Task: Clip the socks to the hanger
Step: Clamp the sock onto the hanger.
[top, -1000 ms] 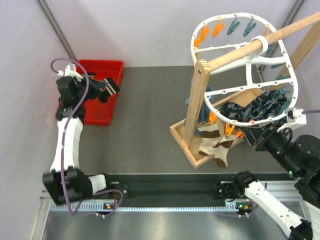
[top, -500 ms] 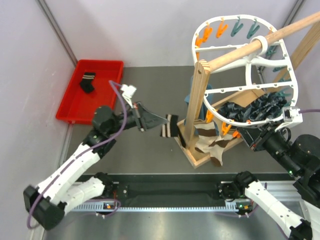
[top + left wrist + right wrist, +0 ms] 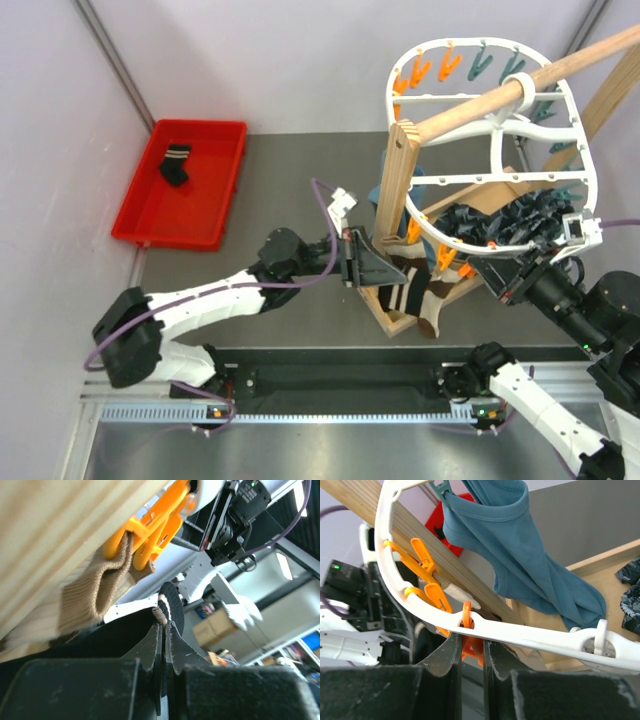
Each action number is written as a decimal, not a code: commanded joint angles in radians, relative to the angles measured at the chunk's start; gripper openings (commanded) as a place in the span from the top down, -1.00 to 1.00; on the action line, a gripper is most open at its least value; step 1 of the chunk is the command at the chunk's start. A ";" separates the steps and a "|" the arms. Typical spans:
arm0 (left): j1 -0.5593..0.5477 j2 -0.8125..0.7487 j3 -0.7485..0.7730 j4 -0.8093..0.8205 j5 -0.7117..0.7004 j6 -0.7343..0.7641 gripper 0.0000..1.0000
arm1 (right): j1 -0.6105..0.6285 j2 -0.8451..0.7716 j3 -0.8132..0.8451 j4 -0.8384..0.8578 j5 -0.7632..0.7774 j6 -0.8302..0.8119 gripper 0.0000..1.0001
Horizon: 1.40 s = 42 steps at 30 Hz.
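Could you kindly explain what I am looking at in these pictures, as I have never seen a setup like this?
These are two white-and-black robot arms bolted at the near edge of a dark grey table. The wide picture comes from a fixed camera above and behind them; each close-up comes from a camera on one wrist. On the table stand a red plastic tray holding a lone black sock, and a wooden rack whose pole carries a large white oval plastic hanger ringed with pegs. The left gripper is shut on a black sock with a white-striped cuff, next to a brown ribbed sock already pegged up. The right gripper pinches an orange plastic peg on the hanger's rim.
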 commanded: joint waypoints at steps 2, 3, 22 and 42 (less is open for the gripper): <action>-0.053 0.109 0.057 0.312 -0.026 -0.128 1.00 | -0.008 -0.007 0.028 0.022 -0.092 0.025 1.00; -0.062 0.144 0.063 0.331 -0.025 -0.141 1.00 | -0.008 -0.007 0.027 0.022 -0.090 0.026 1.00; -0.113 0.273 0.154 0.346 -0.127 -0.159 1.00 | -0.009 -0.037 -0.034 0.093 -0.178 0.092 1.00; -0.113 0.218 0.145 0.205 -0.149 -0.072 1.00 | -0.009 -0.037 -0.001 0.061 -0.182 0.097 1.00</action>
